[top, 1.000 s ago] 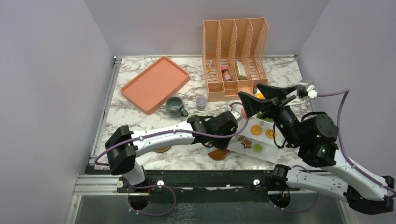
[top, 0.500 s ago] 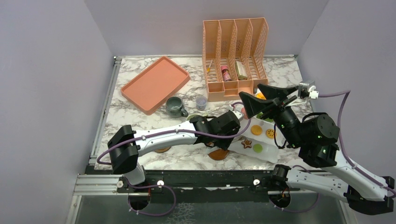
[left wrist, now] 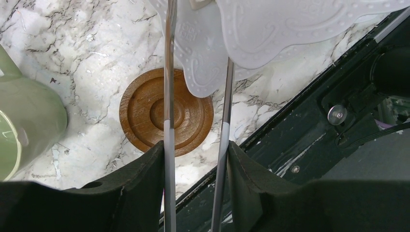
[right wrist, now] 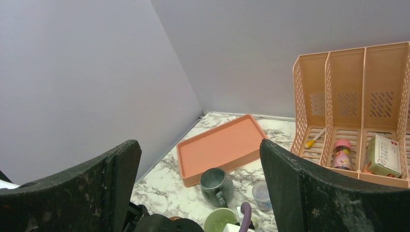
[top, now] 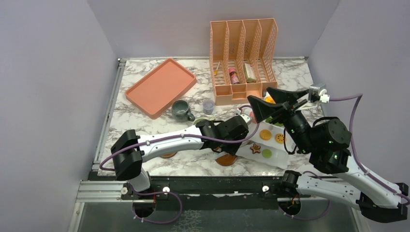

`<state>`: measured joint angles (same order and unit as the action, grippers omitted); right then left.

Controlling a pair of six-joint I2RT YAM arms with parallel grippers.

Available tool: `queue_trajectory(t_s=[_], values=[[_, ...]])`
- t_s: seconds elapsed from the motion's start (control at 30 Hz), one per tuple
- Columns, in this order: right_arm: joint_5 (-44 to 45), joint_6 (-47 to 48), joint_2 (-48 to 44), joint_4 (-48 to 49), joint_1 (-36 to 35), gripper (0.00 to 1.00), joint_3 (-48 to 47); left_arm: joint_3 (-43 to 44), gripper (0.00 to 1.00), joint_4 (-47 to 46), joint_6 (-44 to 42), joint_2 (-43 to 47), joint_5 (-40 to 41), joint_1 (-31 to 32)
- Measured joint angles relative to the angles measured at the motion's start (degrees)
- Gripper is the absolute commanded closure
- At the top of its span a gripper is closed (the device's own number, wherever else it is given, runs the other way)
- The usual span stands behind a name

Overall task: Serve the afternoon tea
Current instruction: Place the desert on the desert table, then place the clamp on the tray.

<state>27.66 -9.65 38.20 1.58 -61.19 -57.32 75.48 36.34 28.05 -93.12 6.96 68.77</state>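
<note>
My left gripper (top: 240, 126) (left wrist: 196, 150) holds metal tongs (left wrist: 168, 96) that reach over a white embossed plate (top: 275, 157) (left wrist: 270, 29); the tong tips are out of view. The plate holds toy cookies (top: 265, 135). A brown coaster (top: 226, 160) (left wrist: 164, 113) lies under the tongs, and a second coaster (top: 168, 155) peeks from under the left arm. The pale green mug (left wrist: 26, 121) (right wrist: 220, 220) stands beside the left wrist. The grey-blue mug (top: 181, 110) (right wrist: 216, 182) stands by the tray. My right gripper (top: 270, 99) (right wrist: 197, 145) is open and empty, raised above the plate.
An orange tray (top: 161, 87) (right wrist: 225, 147) lies at the back left. An orange file organiser (top: 243, 60) (right wrist: 353, 111) holds a pink bottle (right wrist: 342, 153) and a small box (right wrist: 384, 155). A tiny lilac cup (top: 208, 106) (right wrist: 261, 193) stands near the mugs. The table's front edge (left wrist: 300, 96) is close to the coaster.
My left arm has shifted slightly to the right, toward the plate, with the tongs in it. The right arm has not moved.
</note>
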Motion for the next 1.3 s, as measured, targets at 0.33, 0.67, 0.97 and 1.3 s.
queue_trajectory(t_s=[0.33, 0.67, 0.97, 1.3], values=[[0.0, 0.0, 0.1, 0.0, 0.0, 0.01, 0.4, -0.2, 0.54, 0.2, 1.1, 4.1, 0.0, 0.0], [0.0, -0.4, 0.3, 0.0, 0.0, 0.01, 0.4, -1.8, 0.56, 2.6, 1.7, 6.2, 1.7, 0.0], [0.0, -0.8, 0.8, 0.0, 0.0, 0.01, 0.7, -1.8, 0.56, 4.4, 1.1, 6.5, 6.1, -1.0], [-0.2, -1.0, 0.9, 0.3, 0.0, 0.01, 1.6, 2.5, 0.56, 6.2, -3.8, 6.5, 7.1, -11.6]])
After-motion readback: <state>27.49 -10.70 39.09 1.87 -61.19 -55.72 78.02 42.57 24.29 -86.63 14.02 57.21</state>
